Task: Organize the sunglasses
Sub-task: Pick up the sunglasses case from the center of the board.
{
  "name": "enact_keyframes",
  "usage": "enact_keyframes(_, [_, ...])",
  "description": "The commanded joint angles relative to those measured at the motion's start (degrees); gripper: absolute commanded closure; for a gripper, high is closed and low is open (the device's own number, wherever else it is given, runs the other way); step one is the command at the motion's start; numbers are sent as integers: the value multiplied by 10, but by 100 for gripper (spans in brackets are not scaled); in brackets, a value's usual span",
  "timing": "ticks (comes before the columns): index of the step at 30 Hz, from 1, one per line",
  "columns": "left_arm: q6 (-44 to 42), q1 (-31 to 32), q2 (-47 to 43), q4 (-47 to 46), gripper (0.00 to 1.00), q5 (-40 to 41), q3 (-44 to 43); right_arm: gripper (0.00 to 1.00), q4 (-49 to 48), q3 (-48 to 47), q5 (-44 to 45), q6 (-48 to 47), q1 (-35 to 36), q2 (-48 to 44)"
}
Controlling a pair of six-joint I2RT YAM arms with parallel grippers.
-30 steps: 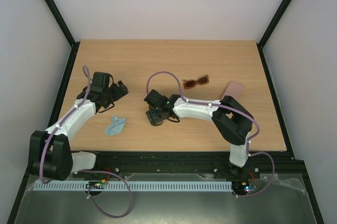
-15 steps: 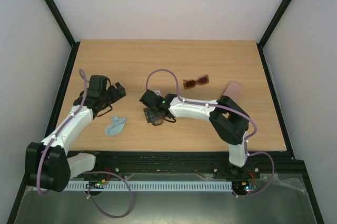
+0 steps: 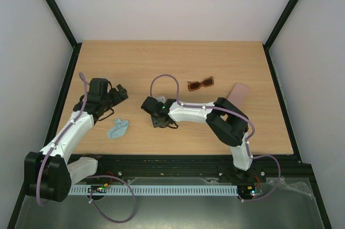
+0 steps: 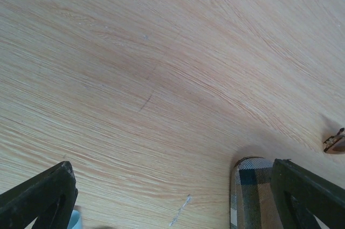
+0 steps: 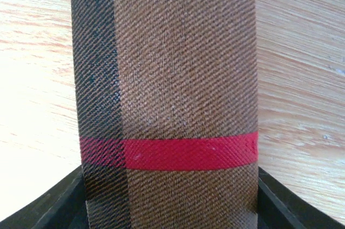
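My right gripper (image 3: 159, 121) is clenched on the brown case (image 5: 167, 105). The reddish-brown sunglasses (image 3: 200, 83) lie toward the upper right of it, long axis left-right, nearer this arm. My left gripper (image 4: 171, 175) hangs released.

A pale wooden tabletop (image 3: 161, 62), grain showing and finish matt, bears an oblong case (image 5: 167, 78) of coarse twill-woven cloth, brown with a black band and a red stripe. Also on it are a crumpled soft blue cloth (image 3: 117, 128), reddish-brown plastic sunglasses (image 3: 200, 84) and a smooth, matt pink case (image 3: 237, 91).
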State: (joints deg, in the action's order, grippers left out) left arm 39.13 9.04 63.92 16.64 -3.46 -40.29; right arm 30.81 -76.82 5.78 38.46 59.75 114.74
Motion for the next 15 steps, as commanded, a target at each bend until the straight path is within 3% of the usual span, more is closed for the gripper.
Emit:
enact_keyframes(1, [1, -3, -37, -11, 1, -5, 9, 45, 15, -10, 28, 20, 3, 2])
enact_keyframes(8, [-7, -3, -93, -53, 1, -56, 26, 46, -59, 32, -16, -10, -33, -89])
enact_keyframes(15, [-3, -2, -108, -165, 1, -266, 32, 46, -200, 103, -252, -35, -114, -216])
